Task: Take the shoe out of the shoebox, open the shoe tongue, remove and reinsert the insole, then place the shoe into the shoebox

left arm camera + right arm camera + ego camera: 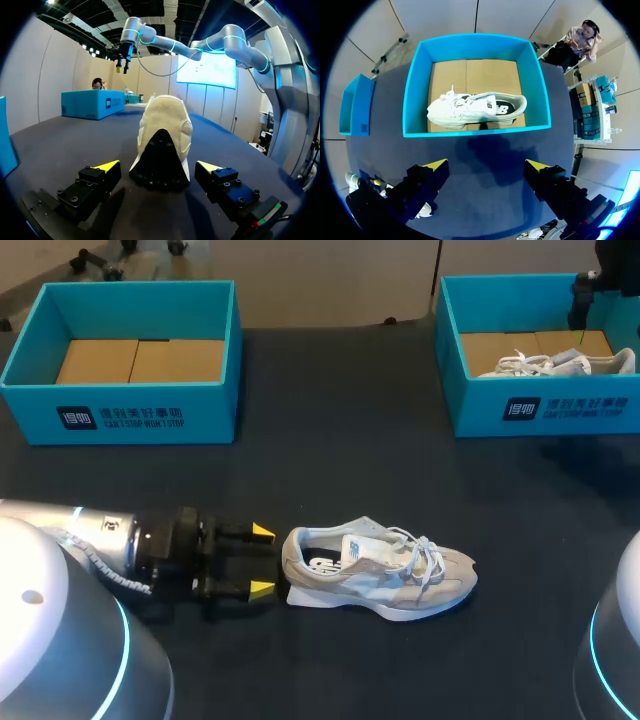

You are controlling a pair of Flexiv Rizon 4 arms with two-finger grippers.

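A grey sneaker (pixel 380 570) stands on its sole on the dark tabletop (pixel 330 470), outside both boxes. Its heel is just ahead of the spread fingers of the left hand (pixel 261 560). Well behind stands a teal shoebox (pixel 140 415) showing its cardboard floor. The right hand (pixel 487 166), fingers spread, hangs above the other shoebox (pixel 475 131), where a white sneaker (pixel 475 110) stands on its sole.

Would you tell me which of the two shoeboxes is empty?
The left shoebox, showing only its bare cardboard floor; the right shoebox holds a white shoe.
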